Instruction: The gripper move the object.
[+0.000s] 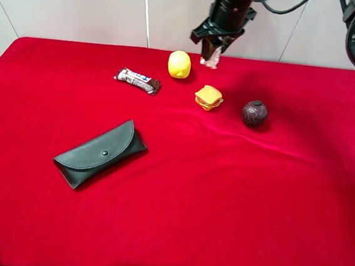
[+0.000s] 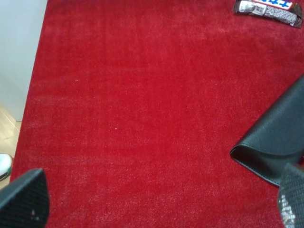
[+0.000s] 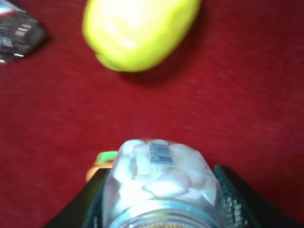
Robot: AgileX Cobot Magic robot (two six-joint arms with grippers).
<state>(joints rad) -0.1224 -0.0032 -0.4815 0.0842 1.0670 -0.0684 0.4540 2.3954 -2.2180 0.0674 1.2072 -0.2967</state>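
Jar (image 3: 159, 190) (pills (image 3: 164, 183) inside) in right tool (image 3: 161, 206)

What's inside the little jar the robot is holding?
White round pills fill the jar, visible through its clear wall. A barcode label and the black fingers of the right gripper cover some of them.

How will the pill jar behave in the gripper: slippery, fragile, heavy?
The jar has a glossy clear wall, so it may slip a little in the right gripper, whose jaws are closed on its sides. It looks full of white pills, so it is probably light for its size. If the wall is glass, it could crack when dropped.
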